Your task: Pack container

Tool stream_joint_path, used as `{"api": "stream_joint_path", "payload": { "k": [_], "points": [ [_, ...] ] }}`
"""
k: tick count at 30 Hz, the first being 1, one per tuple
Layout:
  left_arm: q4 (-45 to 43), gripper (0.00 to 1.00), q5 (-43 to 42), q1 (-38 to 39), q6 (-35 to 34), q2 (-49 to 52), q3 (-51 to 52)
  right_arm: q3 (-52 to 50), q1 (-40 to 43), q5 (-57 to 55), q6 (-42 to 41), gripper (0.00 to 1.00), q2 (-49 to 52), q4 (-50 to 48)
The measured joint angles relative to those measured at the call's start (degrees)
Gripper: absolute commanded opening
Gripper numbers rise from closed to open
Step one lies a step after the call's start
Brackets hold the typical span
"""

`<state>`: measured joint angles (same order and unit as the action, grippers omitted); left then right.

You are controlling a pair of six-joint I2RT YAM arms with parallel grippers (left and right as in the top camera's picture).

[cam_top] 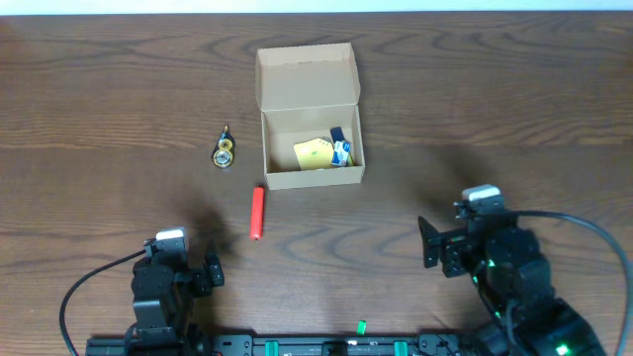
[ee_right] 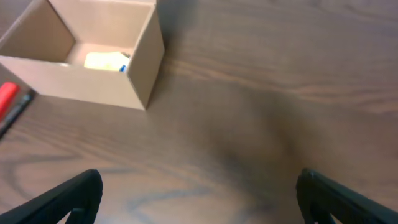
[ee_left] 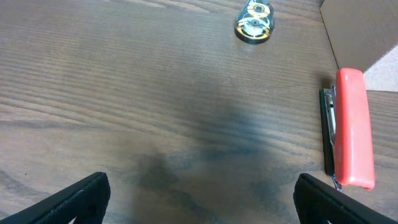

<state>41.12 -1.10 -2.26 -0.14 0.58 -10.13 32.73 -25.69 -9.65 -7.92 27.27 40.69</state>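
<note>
**Figure: packing under way.** Both arms sat by the tabletop's near edge. The left gripper (ee_left: 202, 202) and right gripper (ee_right: 199, 196) had their fingers spread wide, holding nothing. The container (cam_top: 315, 179) stood mid-tabletop toward the far edge, its flap lid (cam_top: 305, 79) open, with a yellow pad (cam_top: 315, 154) and a blue item (cam_top: 341, 148) inside. A red tool (cam_top: 257, 212) and a small brass-coloured trinket (cam_top: 226, 150) lay outside, to its left. The left arm looked best placed for the next move: straddle the red tool across its narrow width, lift it clear of the wall, and release over the container's bare left half.
</note>
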Motion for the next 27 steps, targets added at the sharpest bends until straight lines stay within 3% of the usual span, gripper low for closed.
{"api": "stream_joint_path", "payload": {
  "k": [14, 27],
  "points": [
    [0.0, 0.95, 0.0, 0.0, 0.0, 0.0, 0.0, -21.0, 15.3, 3.7, 2.1, 0.99, -22.0, -3.7],
    [0.0, 0.95, 0.0, 0.0, 0.0, 0.0, 0.0, -23.6, 16.6, 5.0, 2.1, 0.99, -24.7, -2.8]
  ]
}}
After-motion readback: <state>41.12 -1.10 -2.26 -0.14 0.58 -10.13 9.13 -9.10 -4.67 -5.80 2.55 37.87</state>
